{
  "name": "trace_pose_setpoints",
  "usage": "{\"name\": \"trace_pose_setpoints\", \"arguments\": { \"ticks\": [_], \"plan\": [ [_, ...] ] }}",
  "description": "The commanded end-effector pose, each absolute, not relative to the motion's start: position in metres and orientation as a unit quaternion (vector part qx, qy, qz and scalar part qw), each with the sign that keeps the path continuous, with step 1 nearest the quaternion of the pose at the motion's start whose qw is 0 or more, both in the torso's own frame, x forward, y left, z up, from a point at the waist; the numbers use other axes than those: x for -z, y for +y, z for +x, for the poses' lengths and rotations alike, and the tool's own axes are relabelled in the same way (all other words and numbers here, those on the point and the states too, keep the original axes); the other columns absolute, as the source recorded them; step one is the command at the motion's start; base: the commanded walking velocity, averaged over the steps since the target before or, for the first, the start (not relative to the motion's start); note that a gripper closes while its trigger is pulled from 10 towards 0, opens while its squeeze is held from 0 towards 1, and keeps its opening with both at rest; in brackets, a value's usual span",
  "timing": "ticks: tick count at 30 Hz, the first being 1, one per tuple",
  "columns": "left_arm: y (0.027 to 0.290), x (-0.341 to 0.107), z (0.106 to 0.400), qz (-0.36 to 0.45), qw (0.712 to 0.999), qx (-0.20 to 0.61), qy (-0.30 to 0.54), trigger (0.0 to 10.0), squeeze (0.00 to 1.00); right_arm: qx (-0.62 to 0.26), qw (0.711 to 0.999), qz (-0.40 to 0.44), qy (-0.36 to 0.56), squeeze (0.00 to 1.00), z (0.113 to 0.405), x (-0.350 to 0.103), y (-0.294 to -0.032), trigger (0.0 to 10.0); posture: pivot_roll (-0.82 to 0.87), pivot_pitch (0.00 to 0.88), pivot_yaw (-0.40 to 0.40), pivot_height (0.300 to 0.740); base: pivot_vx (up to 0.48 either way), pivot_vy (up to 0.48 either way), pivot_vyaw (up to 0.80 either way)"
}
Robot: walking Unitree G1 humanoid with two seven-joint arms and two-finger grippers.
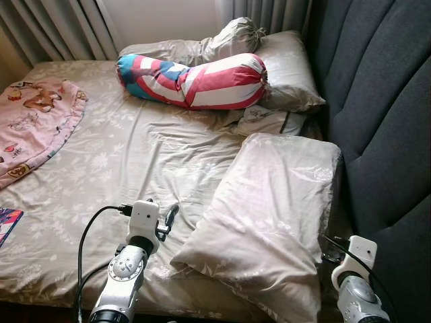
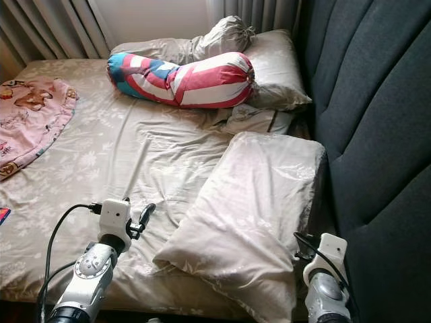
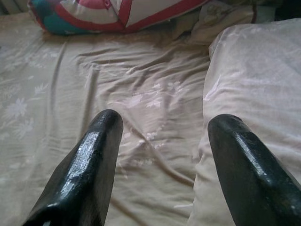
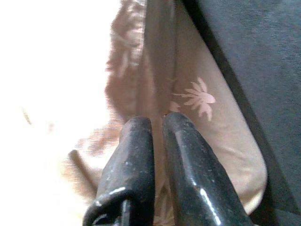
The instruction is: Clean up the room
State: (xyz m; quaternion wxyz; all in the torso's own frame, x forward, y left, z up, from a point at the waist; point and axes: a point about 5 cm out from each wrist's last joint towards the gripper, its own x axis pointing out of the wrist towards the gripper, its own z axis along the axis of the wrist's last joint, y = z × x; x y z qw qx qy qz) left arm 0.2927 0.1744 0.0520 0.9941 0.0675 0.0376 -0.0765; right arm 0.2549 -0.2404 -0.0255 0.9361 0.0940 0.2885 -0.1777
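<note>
Pillow (image 1: 269,215) beige, floral-printed, rumpled, lying askew on bed (image 1: 121,161)

The bed (image 1: 121,168) wears a rumpled beige floral sheet. On it lie a large beige pillow (image 1: 269,208) by the dark headboard (image 1: 384,101), a striped bolster (image 1: 195,79), more pillows (image 1: 286,67) behind — and a pink blanket (image 1: 34,121) at the left edge.

Both arms raised forward. Left hand (image 3: 162,155) fingers spread wide apart; right hand (image 4: 157,123) fingers pressed together.
</note>
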Motion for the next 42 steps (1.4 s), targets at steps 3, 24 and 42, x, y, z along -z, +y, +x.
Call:
{"name": "trace_pose_setpoints", "arguments": {
  "ticks": [3,24,42],
  "plan": [
    [0.178,-0.049,0.291,0.072,0.994,0.076,0.043,10.0,0.0,0.162,0.931,0.096,0.312,1.0,0.25,0.032,-0.236,10.0,-0.09,0.083,0.038,0.691,0.0,0.0,0.0],
    [0.176,-0.048,0.292,0.071,0.994,0.077,0.042,10.0,0.0,0.125,0.936,0.111,0.31,1.0,0.252,0.031,-0.23,10.0,-0.1,0.083,0.033,0.691,0.0,0.0,0.0],
    [0.177,-0.047,0.291,0.074,0.993,0.078,0.041,10.0,0.0,0.088,0.931,0.119,0.334,1.0,0.239,0.043,-0.219,10.0,-0.09,0.075,0.033,0.691,0.0,0.0,0.0]
  ]
}}
